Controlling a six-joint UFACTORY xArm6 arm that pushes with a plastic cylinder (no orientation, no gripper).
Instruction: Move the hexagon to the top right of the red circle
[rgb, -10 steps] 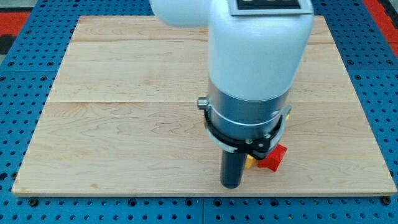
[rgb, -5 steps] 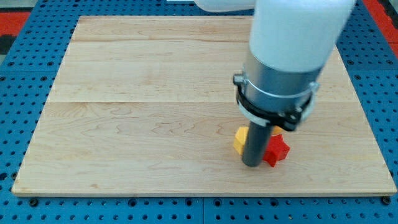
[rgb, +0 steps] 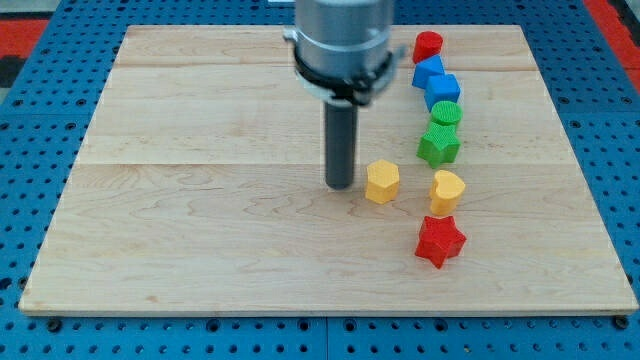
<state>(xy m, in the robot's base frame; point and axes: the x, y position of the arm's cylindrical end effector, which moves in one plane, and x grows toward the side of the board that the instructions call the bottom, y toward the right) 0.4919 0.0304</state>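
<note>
The wooden board (rgb: 200, 230) fills the view over a blue pegboard (rgb: 40, 330); the arm (rgb: 342, 40) comes down from 12 o'clock, ending in a bare rod with nothing to open or close; my tip (rgb: 340, 186) rests just at 9 o'clock of the yellow hexagon (rgb: 381, 182), a small gap between; the red star (rgb: 440, 241) lies at 5 o'clock of the hexagon, the yellow heart (rgb: 447, 188) at 3, the green star (rgb: 438, 146) and green circle (rgb: 446, 114) at 1 to 2; two blue blocks (rgb: 436, 82) sit above; the red circle (rgb: 428, 46) is topmost, at 1 o'clock from the hexagon, well apart.
</note>
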